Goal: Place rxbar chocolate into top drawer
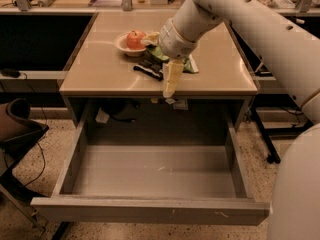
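White rounded arm (260, 29) w/ yellowish tool (170, 86) over table (100, 69) front.

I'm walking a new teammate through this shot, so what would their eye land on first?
The wide shallow grey metal drawer stands pulled out across the foreground. Above it, the bulky white robot arm reaches in from the upper right, its gripper pointing down near the front edge of the beige table, close beside the small flat black-wrapped bar. Behind them, a red apple sits in a white bowl.
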`<state>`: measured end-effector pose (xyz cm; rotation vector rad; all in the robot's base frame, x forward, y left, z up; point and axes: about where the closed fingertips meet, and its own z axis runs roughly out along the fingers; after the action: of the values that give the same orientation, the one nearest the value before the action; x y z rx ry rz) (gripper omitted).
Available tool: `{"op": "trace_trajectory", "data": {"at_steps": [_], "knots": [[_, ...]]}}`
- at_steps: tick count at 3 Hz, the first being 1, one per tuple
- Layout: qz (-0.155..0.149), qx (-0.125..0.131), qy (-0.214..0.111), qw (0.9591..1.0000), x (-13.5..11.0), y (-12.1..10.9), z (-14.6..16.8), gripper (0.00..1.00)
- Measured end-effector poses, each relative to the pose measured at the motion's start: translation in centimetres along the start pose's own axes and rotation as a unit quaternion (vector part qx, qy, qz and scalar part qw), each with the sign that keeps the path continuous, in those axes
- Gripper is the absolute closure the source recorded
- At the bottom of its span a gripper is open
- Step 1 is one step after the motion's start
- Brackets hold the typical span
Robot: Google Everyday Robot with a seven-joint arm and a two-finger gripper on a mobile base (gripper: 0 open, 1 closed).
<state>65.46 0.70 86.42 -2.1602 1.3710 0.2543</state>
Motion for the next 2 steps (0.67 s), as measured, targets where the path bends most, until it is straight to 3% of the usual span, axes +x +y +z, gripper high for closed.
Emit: {"op": "trace_trajectory", "data": {"at_steps": [1, 2], "knots": [[-0.014, -0.032, -0.014, 0.9993, -0.17, -1.13, 1.78, 0.00], [-0.018, -0.034, -0.018, 0.9991, -0.47, -1.95, 1.34, 0.00]]}}
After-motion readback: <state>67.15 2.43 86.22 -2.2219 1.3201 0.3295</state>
